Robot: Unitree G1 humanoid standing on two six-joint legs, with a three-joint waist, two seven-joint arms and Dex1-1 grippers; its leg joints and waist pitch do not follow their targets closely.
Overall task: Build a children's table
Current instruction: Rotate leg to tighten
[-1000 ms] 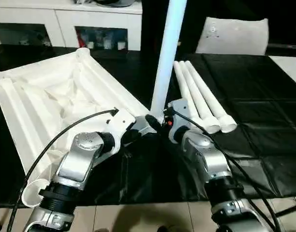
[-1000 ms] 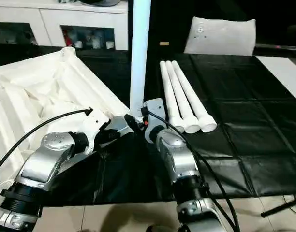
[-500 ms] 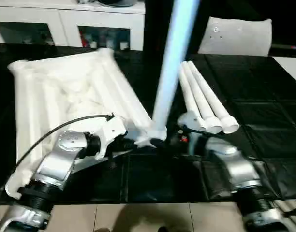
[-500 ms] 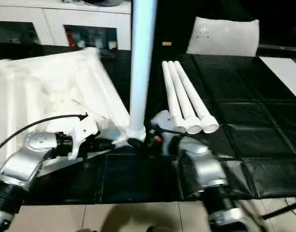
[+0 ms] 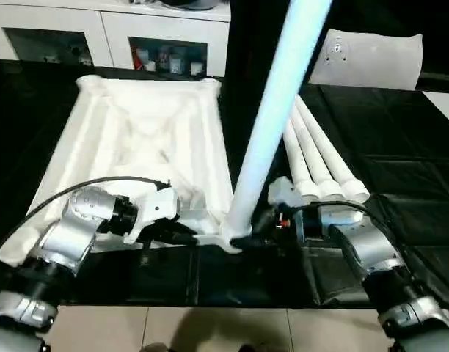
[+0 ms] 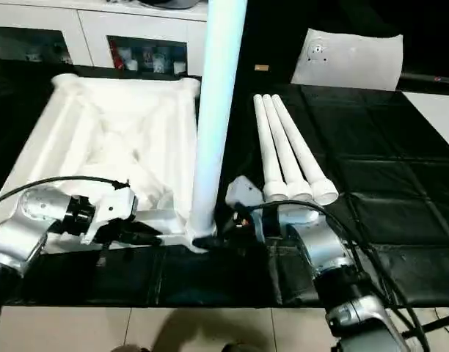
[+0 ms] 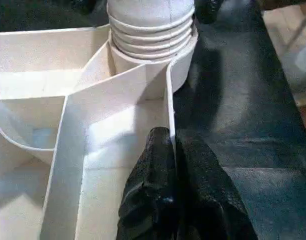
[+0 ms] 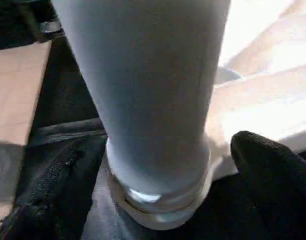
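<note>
Over the last second the tabletop (image 5: 147, 139) has swung on the black-covered bench (image 5: 400, 183): it lay skewed to your view a second ago and now sits nearly square, ribbed underside up, carrying the standing leg (image 5: 272, 125) with it. You see that leg seated in the near corner socket (image 7: 153, 47), its threaded collar still partly exposed in the left wrist view, so judge it not yet fully screwed home. Your left gripper (image 7: 173, 150) has its fingers clamped on the tabletop's thin rim wall just beside that socket, steadying the piece. Your right gripper (image 6: 235, 216) sits at the leg's base with its fingers spread wide around the tube; whether they touch it you cannot tell, which suggests a re-grip between turns. Three loose legs (image 6: 287, 158) lie side by side on the bench just beyond your right arm, near enough to be nudged. Behind stand a white cabinet (image 5: 107, 29) and a flat white bag (image 6: 349, 59), both well apart from the work.
</note>
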